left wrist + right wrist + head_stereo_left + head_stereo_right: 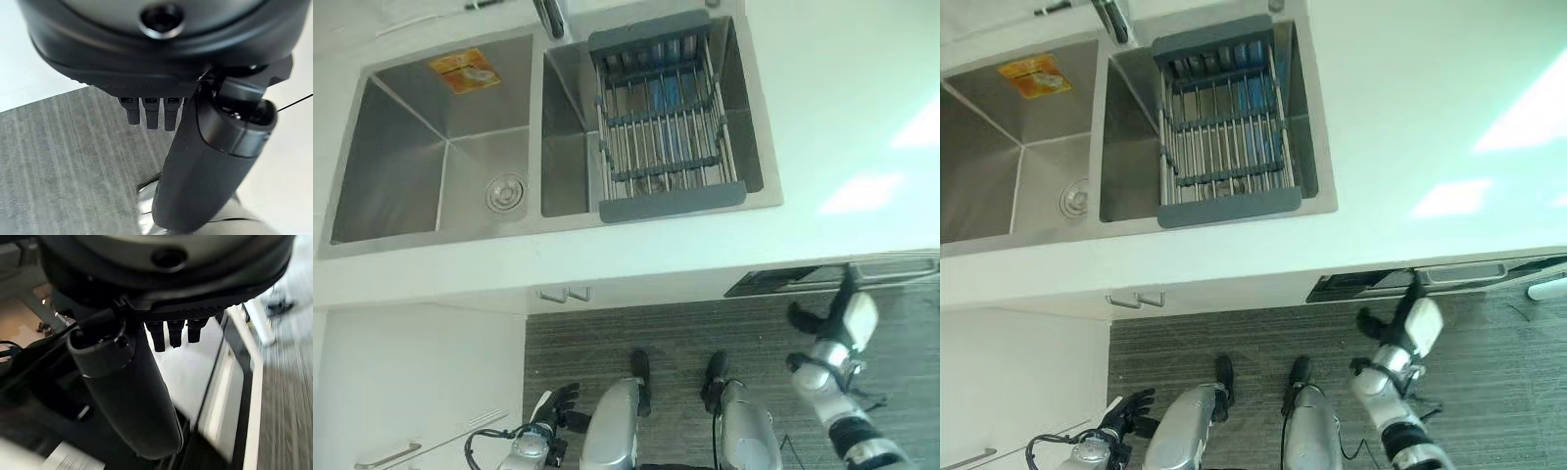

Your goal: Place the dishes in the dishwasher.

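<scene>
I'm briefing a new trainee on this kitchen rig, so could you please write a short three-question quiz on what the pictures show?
1. True or false: the grey dish rack spans the sink basin that holds the round drain.
2. Which hand reaches up to the partly open dishwasher door under the white counter?
A. the left hand
B. the right hand
3. Fill in: the orange sticker lies on the far wall of the ___ basin.

Key:
1. False. The rack sits over the right basin; the drain is in the left one.
2. B. The left hand hangs low by the cabinet.
3. Left.
</scene>
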### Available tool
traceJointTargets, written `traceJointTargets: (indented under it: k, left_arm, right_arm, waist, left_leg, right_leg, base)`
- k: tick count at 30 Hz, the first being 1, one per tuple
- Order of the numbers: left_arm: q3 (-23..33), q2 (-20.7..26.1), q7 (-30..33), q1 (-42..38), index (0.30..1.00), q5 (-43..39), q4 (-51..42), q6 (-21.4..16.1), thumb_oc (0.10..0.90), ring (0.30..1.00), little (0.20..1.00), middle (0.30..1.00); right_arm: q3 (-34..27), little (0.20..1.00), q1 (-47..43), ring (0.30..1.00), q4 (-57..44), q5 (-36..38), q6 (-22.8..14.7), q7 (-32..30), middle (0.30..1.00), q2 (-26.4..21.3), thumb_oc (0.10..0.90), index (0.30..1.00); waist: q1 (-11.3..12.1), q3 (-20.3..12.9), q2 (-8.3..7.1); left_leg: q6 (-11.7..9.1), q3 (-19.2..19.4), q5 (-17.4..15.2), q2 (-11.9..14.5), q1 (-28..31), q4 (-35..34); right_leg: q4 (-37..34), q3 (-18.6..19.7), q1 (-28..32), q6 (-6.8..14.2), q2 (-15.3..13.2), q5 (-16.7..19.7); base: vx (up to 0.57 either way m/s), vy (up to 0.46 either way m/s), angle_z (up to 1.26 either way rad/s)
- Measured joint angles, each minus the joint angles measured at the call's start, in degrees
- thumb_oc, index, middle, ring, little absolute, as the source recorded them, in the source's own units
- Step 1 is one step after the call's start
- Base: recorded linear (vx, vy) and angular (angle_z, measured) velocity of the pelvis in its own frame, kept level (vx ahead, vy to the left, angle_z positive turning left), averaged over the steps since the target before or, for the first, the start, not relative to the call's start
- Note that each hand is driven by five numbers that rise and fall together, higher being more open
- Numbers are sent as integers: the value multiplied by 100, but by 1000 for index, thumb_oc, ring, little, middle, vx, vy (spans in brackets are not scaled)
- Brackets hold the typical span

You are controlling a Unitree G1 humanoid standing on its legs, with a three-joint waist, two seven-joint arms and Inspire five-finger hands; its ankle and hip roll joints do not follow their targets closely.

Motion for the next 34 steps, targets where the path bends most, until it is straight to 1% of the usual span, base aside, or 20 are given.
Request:
traceJointTargets:
  k: [2, 3, 4, 5, 6, 7, 9, 10, 12, 13, 16, 17, 22, 24, 26, 27, 29, 31, 33, 34]
  left_arm:
    - [76, 10, 134, 45, 900, 10, 60, 4, 800, 900, 900, 900]
    - [209, 28, 219, 136, 900, 20, 233, 21, 800, 900, 900, 900]
    - [227, 61, 239, 213, 900, 36, 350, 27, 800, 900, 900, 900]
    - [246, 93, 240, 222, 900, 120, 368, 25, 800, 900, 900, 900]
    - [242, 64, 230, 166, 900, 120, 335, 14, 800, 900, 900, 900]
    - [200, 38, 221, 74, 900, 121, 251, 16, 800, 900, 900, 900]
    - [183, 1, 221, 47, 900, 118, 231, 32, 800, 900, 900, 900]
    - [151, -15, 216, 86, 900, 118, 211, 34, 800, 900, 900, 900]
    - [153, -94, 214, 105, 900, 112, 210, 68, 800, 900, 900, 900]
    - [153, -154, 204, 158, 900, 111, 214, 135, 800, 900, 900, 900]
    - [149, -222, 193, 344, 900, 101, 220, 176, 800, 900, 900, 900]
    - [177, -222, 196, 389, 900, -69, 218, 212, 800, 900, 900, 900]
    - [172, -222, 172, 391, 900, -130, 223, 293, 800, 900, 900, 900]
    - [224, -224, -30, 404, 900, -468, 260, 368, 800, 900, 900, 900]
    - [398, -245, -263, 428, 900, -798, 355, 428, 800, 900, 900, 900]
    - [558, -267, -435, 457, 900, -996, 388, 509, 800, 900, 900, 900]
    - [662, -306, -769, 517, 900, -1261, 397, 624, 800, 900, 900, 900]
    - [669, -301, -1113, 530, 900, -1464, 394, 698, 800, 900, 900, 900]
    - [667, -298, -1266, 533, 900, -1464, 395, 755, 800, 900, 900, 900]
    - [672, -276, -1333, 545, 900, -1467, 396, 774, 800, 900, 900, 900]
  right_arm:
    - [49, 900, 406, 900, 3, -1, -46, 13, 900, 148, 800, 900]
    - [149, 900, 499, 900, 53, -1, -45, 122, 900, 173, 800, 900]
    - [174, 900, 642, 900, 61, 0, -45, 147, 900, 172, 800, 900]
    - [169, 900, 772, 900, 86, 0, -47, 147, 900, 160, 800, 900]
    - [193, 900, 857, 900, 142, -3, -53, 153, 900, 157, 800, 900]
    - [219, 900, 860, 900, 195, -3, -74, 155, 900, 156, 800, 900]
    - [287, 900, 889, 900, 200, -5, -89, 164, 900, 167, 800, 900]
    - [315, 900, 909, 900, 201, -4, -90, 173, 900, 171, 800, 900]
    - [319, 900, 953, 900, 261, -1, -101, 216, 900, 172, 800, 900]
    - [325, 900, 983, 900, 353, -3, -101, 239, 900, 172, 800, 900]
    - [325, 900, 1043, 900, 493, -5, -72, 377, 900, 178, 800, 900]
    - [325, 900, 1097, 900, 495, -5, -69, 400, 900, 179, 800, 900]
    - [323, 900, 1065, 900, 700, -156, -40, 424, 900, 187, 800, 900]
    - [325, 900, 1064, 900, 823, -221, -45, 447, 900, 224, 800, 900]
    - [320, 900, 1053, 900, 1037, -215, -50, 535, 900, 279, 800, 900]
    - [287, 900, 1057, 900, 1139, -189, -67, 685, 900, 304, 800, 900]
    - [273, 900, 1094, 900, 1170, -68, -100, 1024, 900, 332, 800, 900]
    - [251, 900, 1094, 900, 1195, 314, -167, 1483, 900, 395, 800, 900]
    - [245, 900, 1094, 900, 1251, 675, -180, 1881, 900, 479, 800, 900]
    - [126, 900, 1078, 900, 1371, 882, -188, 2113, 900, 594, 800, 900]
  waist:
    - [-215, -117, -168]
    - [-387, -321, -362]
    - [-447, -541, -486]
    - [-562, -838, -618]
    - [-544, -1043, -713]
    - [-559, -1173, -810]
    - [-574, -1332, -891]
    - [-560, -1462, -901]
    - [-564, -1545, -888]
    - [-554, -1597, -857]
    - [-553, -1640, -809]
    - [-534, -1651, -796]
    - [-545, -1693, -765]
    - [-532, -1701, -767]
    - [-526, -1729, -763]
    - [-523, -1747, -762]
    - [-525, -1766, -749]
    - [-515, -1779, -730]
    - [-505, -1797, -702]
    - [-494, -1806, -690]
  left_leg:
    - [87, 250, -19, -31, 242, -81]
    - [128, 427, -49, -61, 361, -132]
    - [157, 533, -86, -70, 419, -153]
    - [173, 593, -101, -103, 428, -181]
    - [197, 661, -119, -109, 469, -197]
    - [205, 738, -167, -117, 506, -183]
    - [244, 817, -237, -102, 512, -104]
    - [218, 901, -270, -91, 490, -107]
    - [229, 989, -274, -81, 482, -95]
    - [231, 1015, -276, -75, 444, -93]
    - [223, 1032, -277, -47, 362, -28]
    - [223, 1030, -277, -23, 357, -14]
    - [221, 1051, -273, 8, 355, -14]
    - [215, 1101, -280, 31, 382, -15]
    - [207, 1131, -304, 47, 401, -15]
    - [204, 1138, -309, 52, 402, -14]
    - [202, 1139, -314, 57, 404, -14]
    - [205, 1139, -316, 59, 405, -12]
    - [205, 1139, -320, 59, 407, -13]
    - [198, 1137, -324, 61, 412, -14]
  right_leg:
    - [-540, 202, 300, 142, 58, 342]
    - [-511, 400, 278, 189, 36, 373]
    - [-498, 490, 266, 213, 21, 381]
    - [-514, 589, 225, 235, 6, 389]
    - [-498, 649, 227, 255, -8, 400]
    - [-516, 753, 196, 242, -9, 386]
    - [-516, 809, 167, 285, -8, 384]
    - [-514, 893, 102, 292, -1, 386]
    - [-508, 941, 76, 301, -9, 395]
    - [-490, 953, 29, 303, -13, 396]
    - [-479, 968, -69, 305, 11, 436]
    - [-479, 967, -68, 301, 33, 438]
    - [-486, 986, -83, 294, 67, 438]
    - [-488, 1020, -79, 291, 82, 436]
    - [-494, 1039, -73, 285, 96, 431]
    - [-498, 1038, -70, 281, 101, 429]
    - [-501, 1037, -66, 275, 106, 425]
    - [-502, 1030, -63, 273, 107, 424]
    - [-506, 1028, -59, 274, 106, 421]
    - [-510, 1022, -54, 272, 107, 419]
  base:
    - [-17, 171, -60]
    - [-5, 139, -72]
    - [-8, 102, -62]
    - [-9, 104, -43]
    - [-17, 92, -37]
    - [-16, 93, -31]
    - [-19, 53, -27]
    - [-28, 32, -32]
    - [-25, 25, -26]
    - [-21, 19, -12]
    - [-14, 4, -5]
    - [-16, -11, -3]
    - [-11, -4, -3]
    - [4, -15, -10]
    - [15, -16, -9]
    - [0, 0, 0]
    - [0, 0, 0]
    - [0, 0, 0]
    - [18, 4, 0]
    - [31, 10, 0]
